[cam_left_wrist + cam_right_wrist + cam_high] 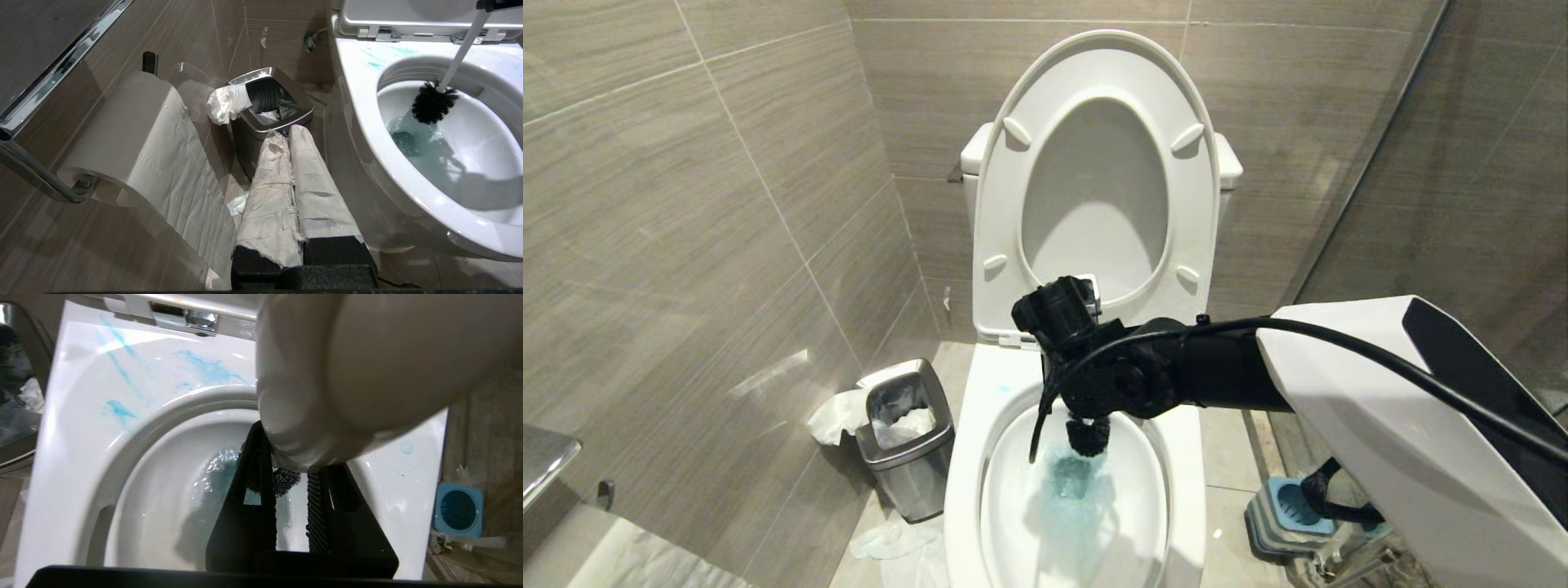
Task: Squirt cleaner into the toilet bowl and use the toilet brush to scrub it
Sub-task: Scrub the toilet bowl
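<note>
Porcelain fills every view: the large white glossy ceramic toilet bowl [964,482] stands with its white hinged seat and lid raised against the cistern. Inside the bowl, the turquoise-blue cleaner [1072,490] tints the water, and both wrist views show its pale streaks [122,381] across the bowl's broad back rim. The long slim white plastic toilet brush [434,102] shows whole only in the left wrist view, its handle slanting down over the back rim and its round dark bristle head hanging just above the tinted water, inside the basin. The right end effector [1086,384] hangs over the back of the bowl, pinching the brush handle, with the bristle head directly below it. The left end effector [291,179], its 2 paper-wrapped fingers [267,192] pressed together, sits beside the bowl's outer wall, pointing toward the small steel waste bin [282,122]. Beside the bowl's other flank, the square grey-and-blue brush base [457,507] rests on the floor.
</note>
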